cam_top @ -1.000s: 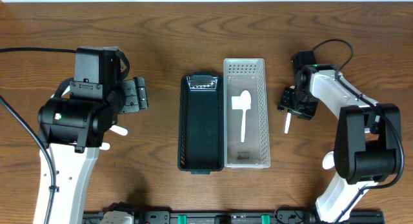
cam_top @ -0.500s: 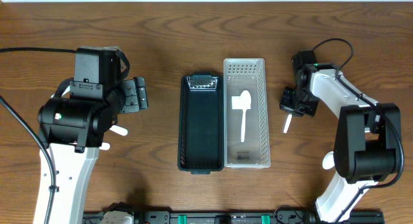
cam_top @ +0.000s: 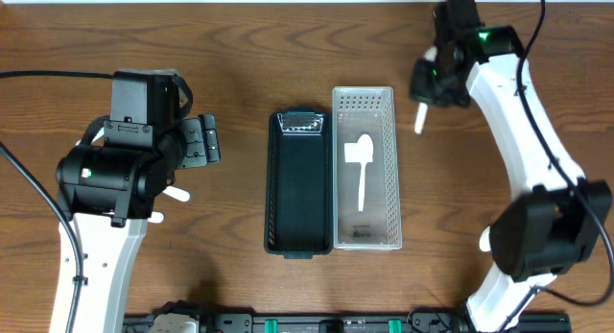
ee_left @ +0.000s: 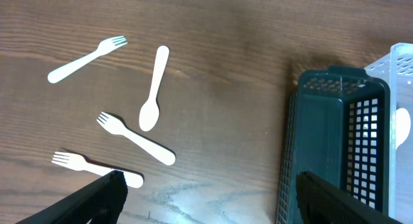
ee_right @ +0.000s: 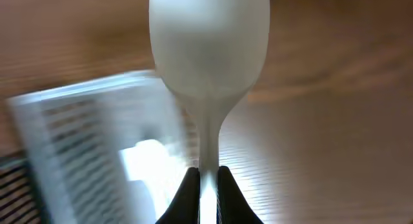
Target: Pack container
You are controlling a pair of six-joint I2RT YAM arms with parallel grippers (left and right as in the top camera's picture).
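My right gripper [cam_top: 429, 91] hangs above the table beyond the far right corner of the white basket [cam_top: 391, 131], shut on the handle of a white spoon [cam_top: 419, 118]. In the right wrist view the fingers pinch the thin handle at the gripper [ee_right: 208, 185], with the spoon bowl [ee_right: 208, 43] sticking out ahead and the white basket [ee_right: 77, 133] blurred below left. Another white spoon [cam_top: 360, 165] lies inside that basket. A dark green basket [cam_top: 299, 184] stands beside it on the left. My left gripper [cam_top: 206, 141] is open, holding nothing, left of the green basket [ee_left: 322, 140].
Under the left wrist, loose white cutlery lies on the wood: a fork [ee_left: 87, 59], a spoon [ee_left: 153, 88] and two more forks [ee_left: 135, 139] [ee_left: 97, 167]. The left arm hides most of these from overhead. A white piece [cam_top: 487, 239] shows by the right arm's base.
The right gripper closed on the white spoon lying right of the white basket, lifted it and swung it toward the table's far edge. The left arm stayed still.
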